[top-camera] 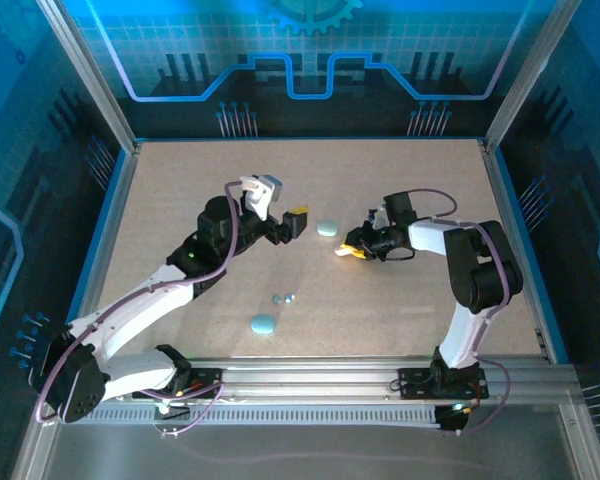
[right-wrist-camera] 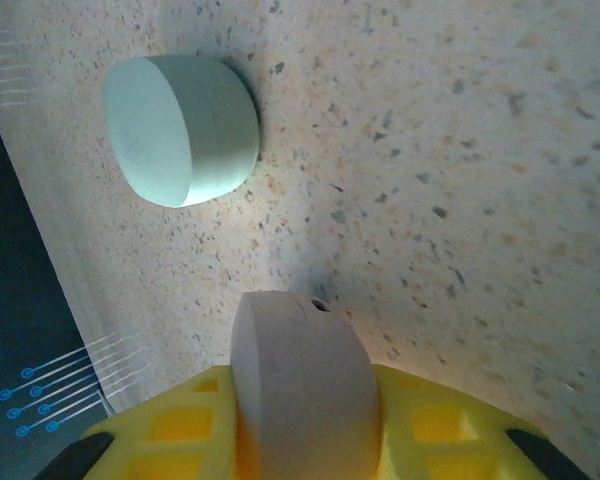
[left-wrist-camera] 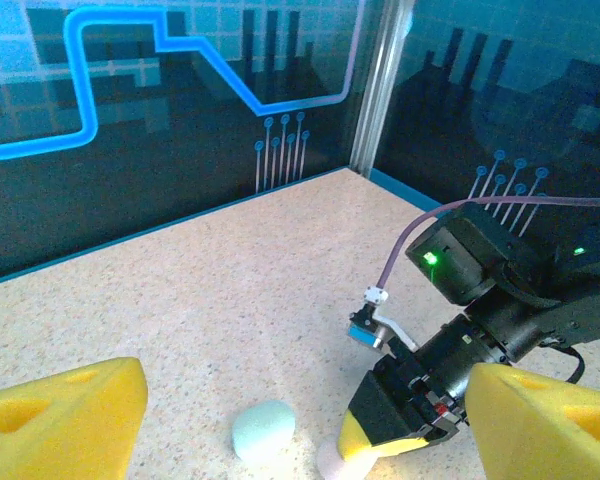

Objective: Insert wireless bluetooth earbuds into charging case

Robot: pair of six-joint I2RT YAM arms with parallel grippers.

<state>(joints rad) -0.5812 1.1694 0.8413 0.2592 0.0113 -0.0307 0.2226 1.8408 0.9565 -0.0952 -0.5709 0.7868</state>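
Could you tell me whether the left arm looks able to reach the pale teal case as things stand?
Probably yes: the left gripper is open, though still high up and away from the pale teal case, with nothing between them. The right gripper, shut on a pink case, crowds the far side.

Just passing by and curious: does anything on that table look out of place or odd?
Nothing looks spilled or broken. The only oddity: two tiny buds lie loose on the table, apart from the light blue case, the teal case and the pale pink case gripped in the right claw.
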